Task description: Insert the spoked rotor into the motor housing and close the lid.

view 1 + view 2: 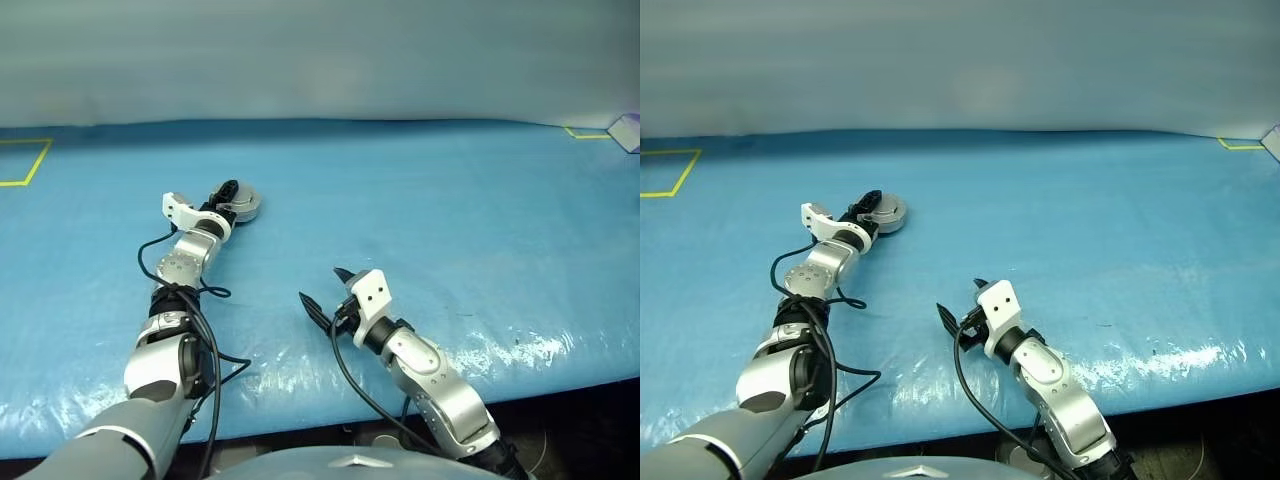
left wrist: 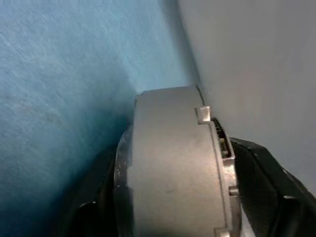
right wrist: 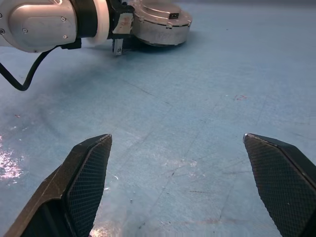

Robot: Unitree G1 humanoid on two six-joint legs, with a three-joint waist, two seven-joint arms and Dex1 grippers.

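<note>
The motor housing sits well back on the blue counter, a closed grey puck with the lid down on top, toward the robot's left. Nearest, the right end effector hovers low over the counter's front part, its two black fingers spread wide with nothing between them. Farther back, the left end effector reaches the housing, one finger on each side of the grey wall; whether they press it or stand clear cannot be told.
</note>
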